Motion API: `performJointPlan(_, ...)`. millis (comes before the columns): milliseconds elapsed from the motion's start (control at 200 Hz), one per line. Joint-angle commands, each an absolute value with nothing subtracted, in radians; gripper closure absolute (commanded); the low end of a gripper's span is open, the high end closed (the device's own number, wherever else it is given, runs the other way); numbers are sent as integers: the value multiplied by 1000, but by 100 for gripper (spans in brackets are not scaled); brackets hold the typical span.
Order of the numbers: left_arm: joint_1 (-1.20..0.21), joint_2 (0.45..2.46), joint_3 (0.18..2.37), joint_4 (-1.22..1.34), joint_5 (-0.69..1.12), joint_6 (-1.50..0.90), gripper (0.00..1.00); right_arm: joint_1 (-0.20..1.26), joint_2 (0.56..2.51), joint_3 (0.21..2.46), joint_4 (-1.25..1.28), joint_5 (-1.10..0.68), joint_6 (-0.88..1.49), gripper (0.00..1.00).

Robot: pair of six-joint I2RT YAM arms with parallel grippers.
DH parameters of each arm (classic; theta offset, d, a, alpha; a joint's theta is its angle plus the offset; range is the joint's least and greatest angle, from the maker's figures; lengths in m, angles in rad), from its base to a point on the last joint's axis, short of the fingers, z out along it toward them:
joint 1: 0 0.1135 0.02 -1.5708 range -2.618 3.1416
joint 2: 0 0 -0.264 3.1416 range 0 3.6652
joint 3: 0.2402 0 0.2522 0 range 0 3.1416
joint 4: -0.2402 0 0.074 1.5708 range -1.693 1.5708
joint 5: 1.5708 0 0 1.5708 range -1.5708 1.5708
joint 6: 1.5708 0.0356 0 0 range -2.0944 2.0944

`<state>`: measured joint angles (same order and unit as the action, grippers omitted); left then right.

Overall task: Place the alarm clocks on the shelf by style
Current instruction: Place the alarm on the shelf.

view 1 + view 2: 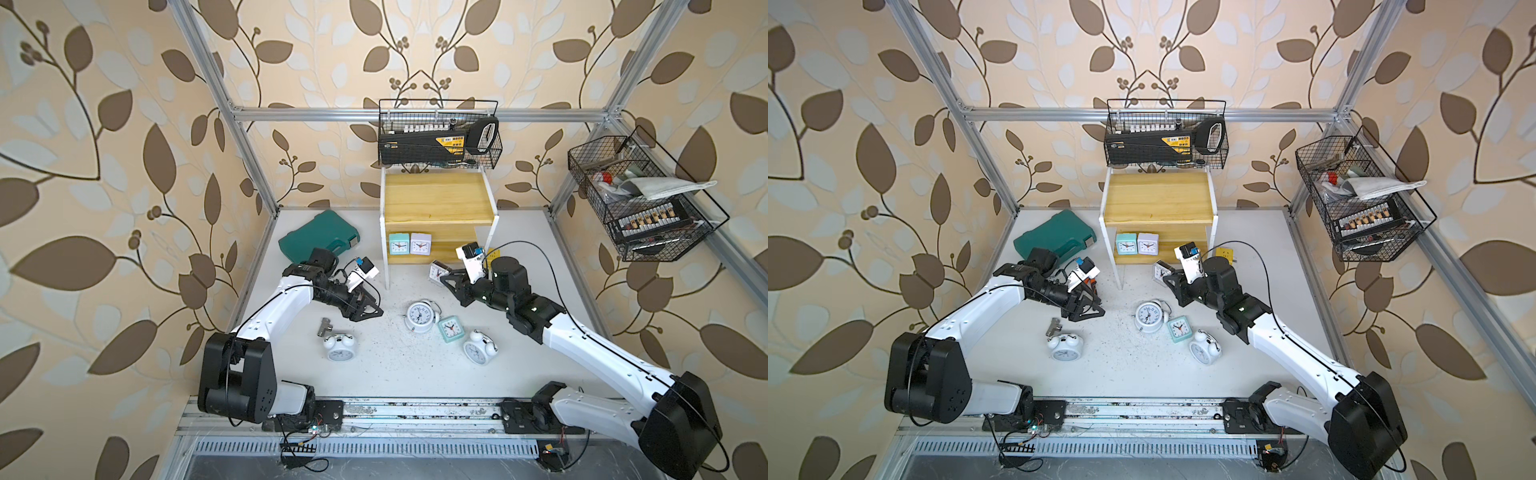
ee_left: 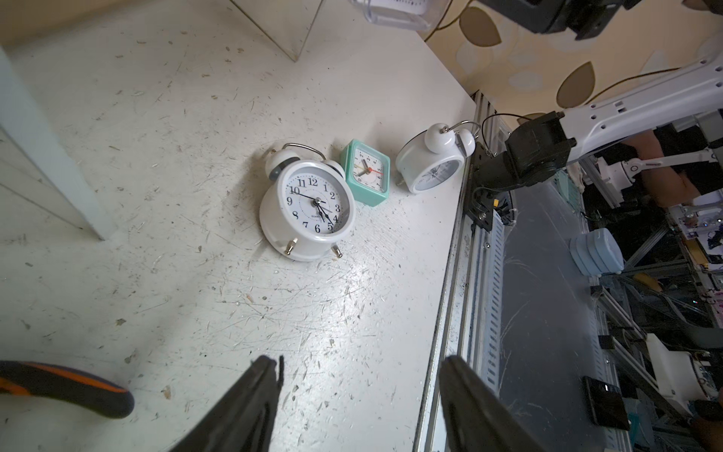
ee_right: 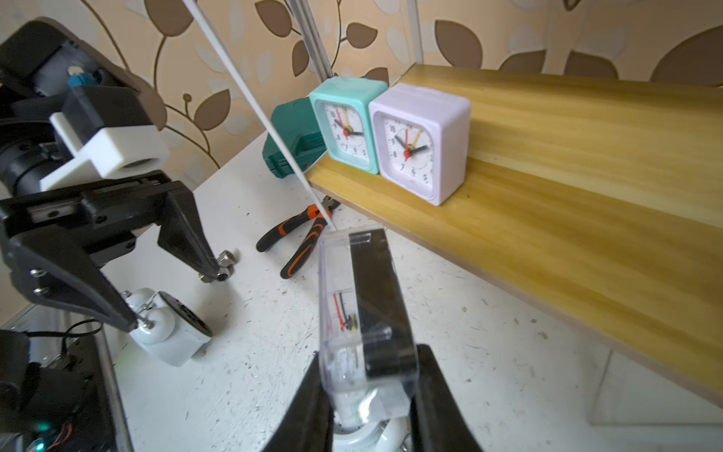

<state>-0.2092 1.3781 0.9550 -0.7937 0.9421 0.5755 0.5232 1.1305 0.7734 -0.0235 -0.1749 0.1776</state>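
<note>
The right gripper (image 3: 369, 362) clamps the clear clock (image 3: 352, 309) before the shelf (image 3: 547, 203); the left gripper (image 2: 360, 366) hangs partly open, empty, over the scuffed white table (image 2: 156, 164), leaf-patterned walls (image 1: 104, 166) around.

Bright, even, warm light fills both top views, shadows lie soft and short under the arms and beneath the shelf (image 1: 436, 195), and the wide lens bows the frame posts and wallpaper outward at the edges. In the left wrist view the scratched table (image 2: 156, 156) gives off a pale sheen near the round white clock (image 2: 309, 203), which reads sharp, while the left gripper (image 2: 360, 360) shows dark and soft-edged up close. In the right wrist view the clear clock (image 3: 364, 313) sits too near, blurred and glinting, and the corners stretch and smear.
</note>
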Motion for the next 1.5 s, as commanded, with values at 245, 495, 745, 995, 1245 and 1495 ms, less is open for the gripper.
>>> performJointPlan(245,-207,1356,945,-797,946,577,32,491,1222,885,18,-79,95,73)
performJointPlan(495,-207,1360,944,-799,951,580,31,486,1283,892,93,-38,95,72)
performJointPlan(745,-207,1361,943,-804,954,584,31,478,1346,902,135,-19,101,72)
performJointPlan(995,-207,1366,943,-805,957,588,31,469,1396,915,159,-11,100,71)
performJointPlan(1245,-207,1367,943,-807,959,590,31,466,1396,915,152,-10,101,55)
performJointPlan(1495,-207,1376,947,-810,965,592,31,468,1333,885,120,14,134,43)
